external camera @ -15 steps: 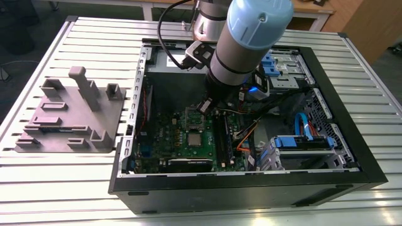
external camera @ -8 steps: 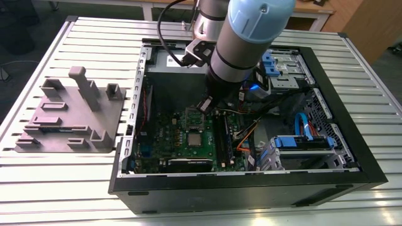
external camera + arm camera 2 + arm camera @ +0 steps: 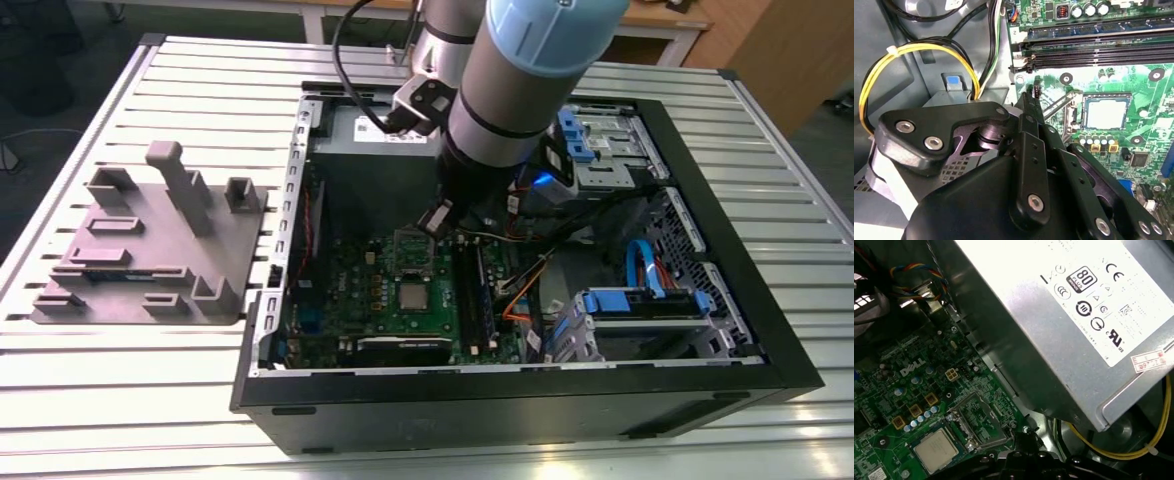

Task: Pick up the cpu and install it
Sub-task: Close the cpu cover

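Observation:
The cpu (image 3: 418,296), a small square chip with a silver-grey top, lies flat in its socket on the green motherboard (image 3: 350,300) inside the open computer case. It also shows in both wrist views (image 3: 1106,112) (image 3: 936,449). The socket's metal frame (image 3: 979,421) stands swung open beside it, with its thin lever (image 3: 1056,106) raised. My gripper (image 3: 438,222) hangs over the board just beyond the socket, near the open frame, apart from the cpu. In the second wrist view its black fingers meet at one tip (image 3: 1036,92) with nothing between them. Its tip (image 3: 1024,436) sits by the frame's free end.
The grey power supply box (image 3: 1079,315) looms close beside the gripper. Yellow and black cables (image 3: 884,65) loop near it. Black memory slots (image 3: 1094,45) run past the socket. Blue drive brackets (image 3: 641,300) fill the case's right. A grey parts fixture (image 3: 147,250) sits on the table at the exterior view's left.

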`<state>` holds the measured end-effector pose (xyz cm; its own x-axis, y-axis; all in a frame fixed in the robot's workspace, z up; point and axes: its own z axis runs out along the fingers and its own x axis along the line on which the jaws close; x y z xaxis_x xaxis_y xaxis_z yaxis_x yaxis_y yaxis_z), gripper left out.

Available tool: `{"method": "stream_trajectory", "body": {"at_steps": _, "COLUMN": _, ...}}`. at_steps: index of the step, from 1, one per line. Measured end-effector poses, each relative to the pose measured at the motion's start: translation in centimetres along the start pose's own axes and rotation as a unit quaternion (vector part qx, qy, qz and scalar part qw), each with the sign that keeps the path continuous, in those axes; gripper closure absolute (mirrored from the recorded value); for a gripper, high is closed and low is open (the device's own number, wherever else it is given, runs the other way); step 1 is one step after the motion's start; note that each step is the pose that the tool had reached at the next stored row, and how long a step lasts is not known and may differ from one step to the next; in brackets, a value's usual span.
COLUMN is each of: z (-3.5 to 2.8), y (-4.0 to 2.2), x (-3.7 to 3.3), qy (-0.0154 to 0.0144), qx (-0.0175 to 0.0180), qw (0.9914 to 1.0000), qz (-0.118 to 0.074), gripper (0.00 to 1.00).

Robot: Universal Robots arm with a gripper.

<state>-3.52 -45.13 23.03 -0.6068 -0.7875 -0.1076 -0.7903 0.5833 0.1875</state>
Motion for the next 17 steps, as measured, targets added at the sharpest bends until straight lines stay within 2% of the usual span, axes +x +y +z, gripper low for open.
{"method": "stream_trajectory", "body": {"at_steps": 8, "z": -0.29, "y": 0.13, "x": 0.13, "qy": 0.0092, "qx": 0.0057, "qw": 0.99993, "qz": -0.005, "gripper": 0.89}}
{"method": "stream_trajectory", "body": {"at_steps": 17, "z": -0.57, "y": 0.25, "x": 0.19, "qy": 0.0107, "qx": 0.0051, "qw": 0.99986, "qz": -0.012, "gripper": 0.89}}
